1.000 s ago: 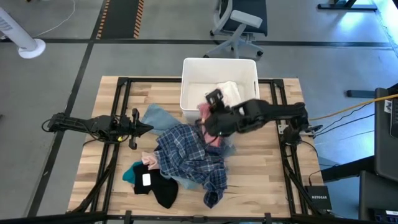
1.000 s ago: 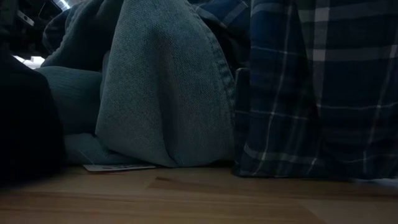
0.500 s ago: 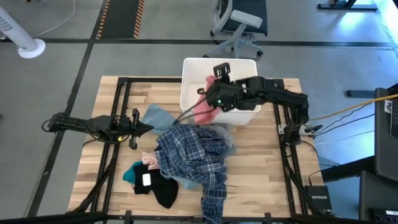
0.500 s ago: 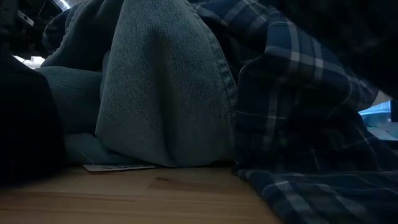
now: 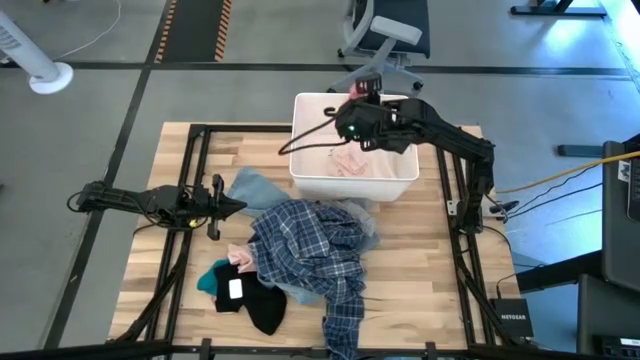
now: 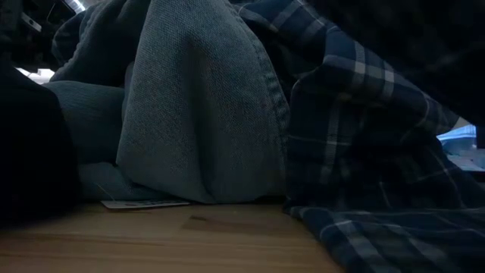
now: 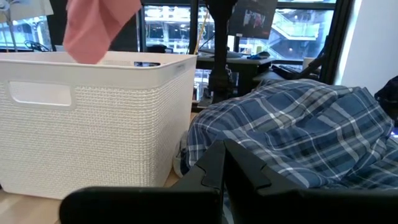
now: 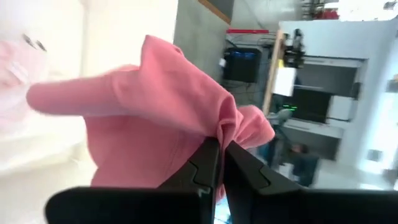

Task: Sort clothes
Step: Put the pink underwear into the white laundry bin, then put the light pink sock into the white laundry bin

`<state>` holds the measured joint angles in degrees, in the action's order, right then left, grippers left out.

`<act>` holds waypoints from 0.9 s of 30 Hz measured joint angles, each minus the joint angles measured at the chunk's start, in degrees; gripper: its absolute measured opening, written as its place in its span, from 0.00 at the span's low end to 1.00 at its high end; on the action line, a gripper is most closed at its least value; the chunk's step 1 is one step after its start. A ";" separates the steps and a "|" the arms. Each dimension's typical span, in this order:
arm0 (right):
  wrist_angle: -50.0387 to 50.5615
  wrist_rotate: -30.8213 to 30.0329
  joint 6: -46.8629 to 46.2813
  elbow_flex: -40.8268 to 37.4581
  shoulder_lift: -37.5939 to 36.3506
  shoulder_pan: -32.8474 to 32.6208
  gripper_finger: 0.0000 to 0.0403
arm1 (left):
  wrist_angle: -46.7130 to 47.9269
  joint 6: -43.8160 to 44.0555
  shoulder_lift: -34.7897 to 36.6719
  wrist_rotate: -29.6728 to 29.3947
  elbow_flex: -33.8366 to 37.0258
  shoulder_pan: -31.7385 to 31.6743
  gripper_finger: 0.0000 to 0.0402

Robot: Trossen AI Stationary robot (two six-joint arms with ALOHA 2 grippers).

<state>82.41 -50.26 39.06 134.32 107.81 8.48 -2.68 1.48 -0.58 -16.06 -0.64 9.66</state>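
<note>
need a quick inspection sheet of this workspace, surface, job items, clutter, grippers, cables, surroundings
surface: wooden table on a black frame
job's things: pink garment held over the white bin; plaid shirt, light blue-grey garment, black garment and teal garment piled on the table
clutter: nothing seen
grippers: right gripper shut on the pink garment; left gripper shut, empty, beside the pile
cables: yellow cable strung between the table and the desk at the right
surroundings: office chair, fan

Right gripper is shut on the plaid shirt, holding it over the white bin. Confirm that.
Not quite. The right gripper is shut on the pink garment, not the plaid shirt, which lies on the table. The right wrist view shows pink fabric pinched between its fingers; the high view shows it held over the white bin.
</note>
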 joint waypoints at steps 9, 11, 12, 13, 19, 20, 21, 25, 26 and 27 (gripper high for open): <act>-0.03 15.34 -5.88 -1.51 0.02 1.32 0.07 | 0.00 0.02 0.00 0.01 0.00 0.01 0.00; -0.06 15.42 -6.74 -2.79 0.02 1.27 0.07 | 0.00 0.00 0.00 0.01 0.00 0.01 0.00; -0.07 15.57 -7.17 -3.55 0.02 1.26 0.07 | 0.00 0.00 0.00 0.01 0.00 -0.01 0.00; -0.06 16.19 -7.35 -4.37 0.02 1.26 0.07 | 0.00 0.00 0.00 -0.01 0.00 -0.01 0.00; -0.10 19.31 -7.90 -8.15 0.07 1.30 0.17 | 0.00 0.00 0.00 -0.01 0.00 0.00 0.00; -0.15 20.19 -7.96 -8.57 0.07 1.30 0.20 | 0.00 0.00 0.00 0.01 0.00 0.01 0.00; -0.12 21.09 -7.99 -8.89 0.07 1.30 0.24 | 0.00 0.01 0.00 0.00 0.00 0.01 0.00; -0.13 22.93 -8.82 -9.09 0.07 1.28 0.40 | 0.00 0.00 0.00 0.01 0.00 -0.01 0.00; -0.11 23.07 -9.17 -9.09 0.07 1.26 0.43 | 0.00 0.00 0.00 -0.01 0.00 -0.01 0.00; -0.05 23.60 -9.34 -9.09 0.07 1.26 0.47 | 0.00 0.00 0.00 -0.01 0.00 -0.01 0.00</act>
<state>82.36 -26.66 29.72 125.23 107.87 9.74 -2.68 1.48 -0.58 -16.07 -0.64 9.65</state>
